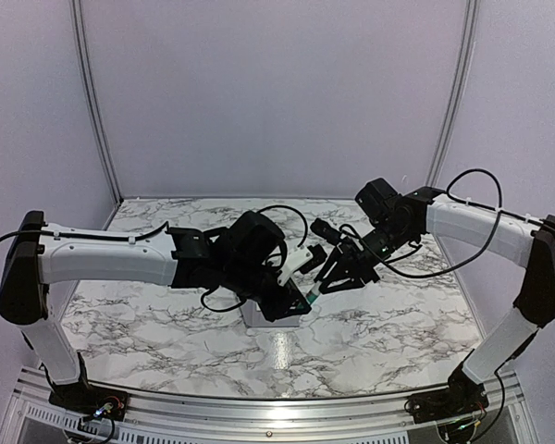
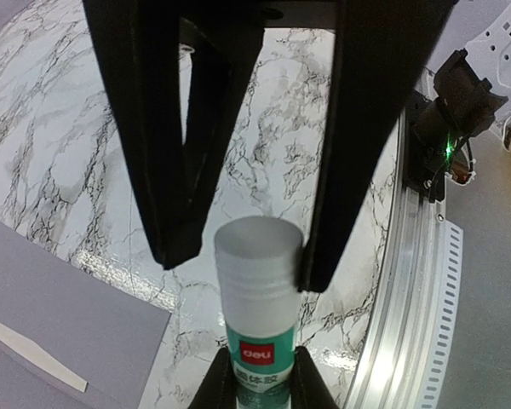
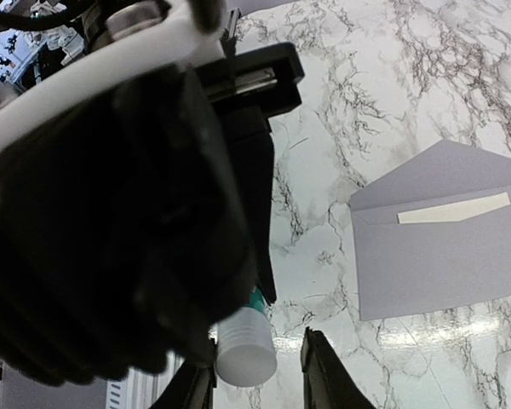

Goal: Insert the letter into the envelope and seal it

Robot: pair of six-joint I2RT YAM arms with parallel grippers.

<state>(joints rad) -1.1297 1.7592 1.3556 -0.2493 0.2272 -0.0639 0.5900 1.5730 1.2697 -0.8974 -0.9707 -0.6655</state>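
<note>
My left gripper (image 1: 296,298) (image 2: 257,379) is shut on the green-and-white glue tube (image 1: 307,302) (image 2: 257,349) and holds it above the table. The tube's frosted cap (image 2: 254,256) (image 3: 245,345) points toward my right gripper (image 1: 331,276) (image 3: 260,383). The right gripper is open around the cap, with one finger touching it and the other apart. The grey envelope (image 3: 443,247) (image 2: 60,315) lies flat with its flap open, mostly hidden under the left gripper in the top view (image 1: 256,320). An off-white strip (image 3: 456,209), apparently the letter's edge, shows at its mouth; the rest is hidden.
The marble table (image 1: 148,314) carries only the envelope. Its aluminium front rail (image 2: 409,290) runs along the near edge, with an arm base (image 2: 460,94) bolted there. Both arms meet over the table's middle, close together.
</note>
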